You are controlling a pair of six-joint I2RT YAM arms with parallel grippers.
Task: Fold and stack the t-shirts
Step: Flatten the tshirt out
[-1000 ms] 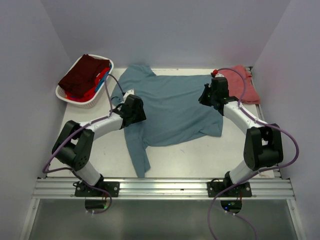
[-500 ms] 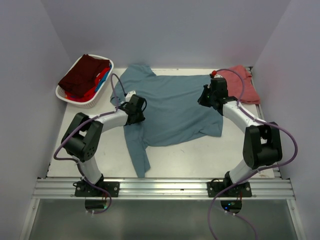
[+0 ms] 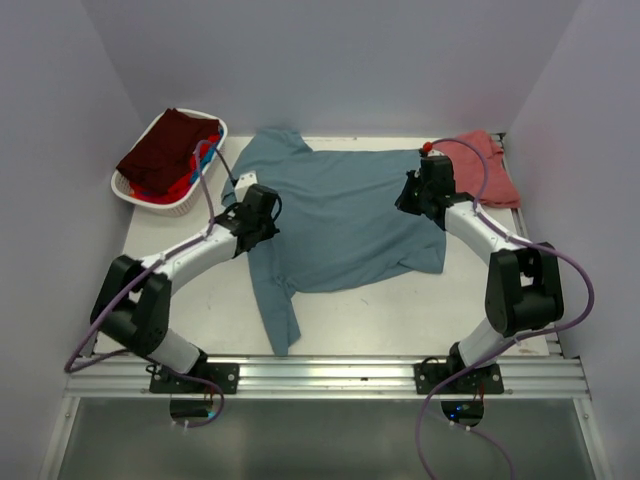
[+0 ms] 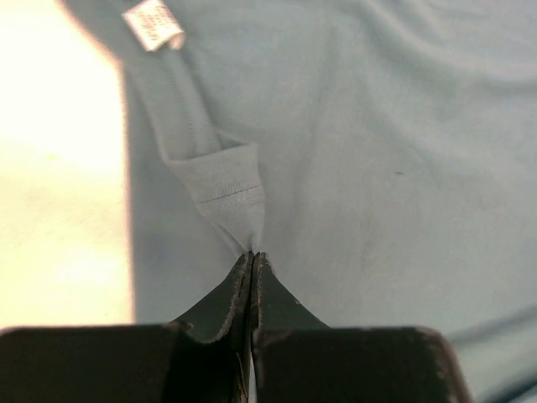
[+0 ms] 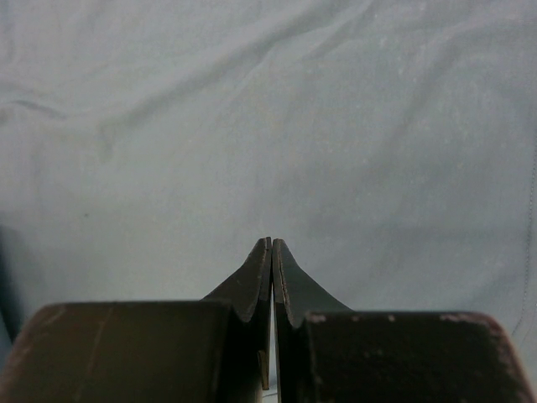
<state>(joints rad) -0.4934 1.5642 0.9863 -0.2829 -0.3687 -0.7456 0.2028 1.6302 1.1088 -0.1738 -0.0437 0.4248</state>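
The large teal-blue t-shirt [image 3: 340,215] lies spread across the table's middle, collar to the left. My left gripper [image 3: 258,205] is shut on its ribbed collar [image 4: 226,189], which rises in a point into the closed tips [image 4: 252,254]. The white neck label [image 4: 153,23] lies beyond. My right gripper [image 3: 415,190] sits over the shirt's right part, shut [image 5: 271,242], tips down at the smooth cloth [image 5: 252,101]. No fold shows between them. A salmon-red t-shirt [image 3: 480,170] lies at the back right. Dark maroon [image 3: 170,150], bright blue [image 3: 205,155] and red [image 3: 180,185] t-shirts fill the basket.
The white oval basket [image 3: 122,187] stands at the back left corner. Grey walls enclose the table on three sides. A metal rail [image 3: 320,375] with both arm bases runs along the near edge. Purple cables loop off each arm.
My left gripper has closed on the collar, and the left arm's elbow has swung outward to the left. The right arm has barely shifted.
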